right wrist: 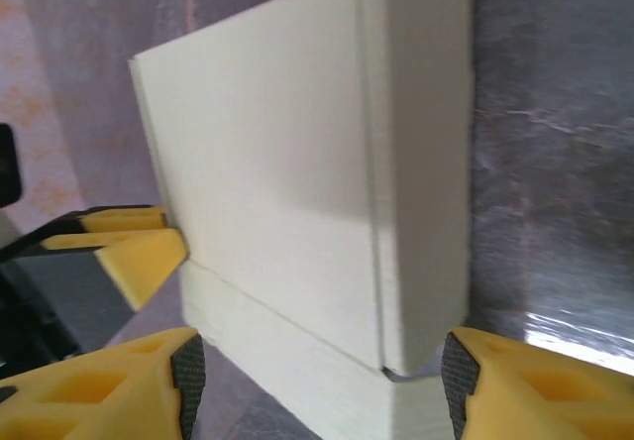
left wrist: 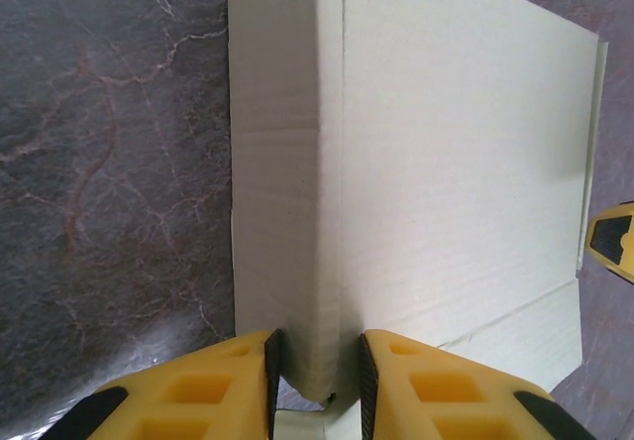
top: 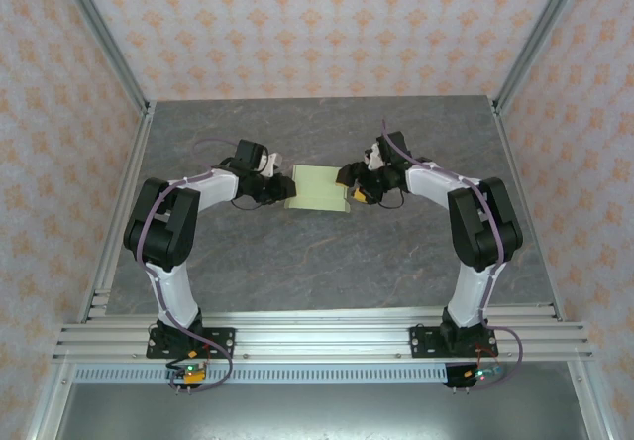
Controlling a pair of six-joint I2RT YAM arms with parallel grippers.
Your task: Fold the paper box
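The paper box (top: pixel 319 188) is pale green card, folded into a flat rectangular shape, and lies mid-table between the two arms. My left gripper (top: pixel 284 190) is at its left edge. In the left wrist view its yellow jaws (left wrist: pixel 319 356) stand narrow astride the raised folded edge of the box (left wrist: pixel 446 163), with slim gaps beside the pads. My right gripper (top: pixel 347 184) is at the box's right end. In the right wrist view its jaws (right wrist: pixel 317 361) stand wide apart, straddling the end of the box (right wrist: pixel 277 182) without pressing it.
The grey marbled tabletop (top: pixel 327 262) spreads around the box. Aluminium frame rails (top: pixel 317 336) run along the near edge and up the sides, with patterned walls behind. A left gripper fingertip (right wrist: pixel 129 252) shows beside the box in the right wrist view.
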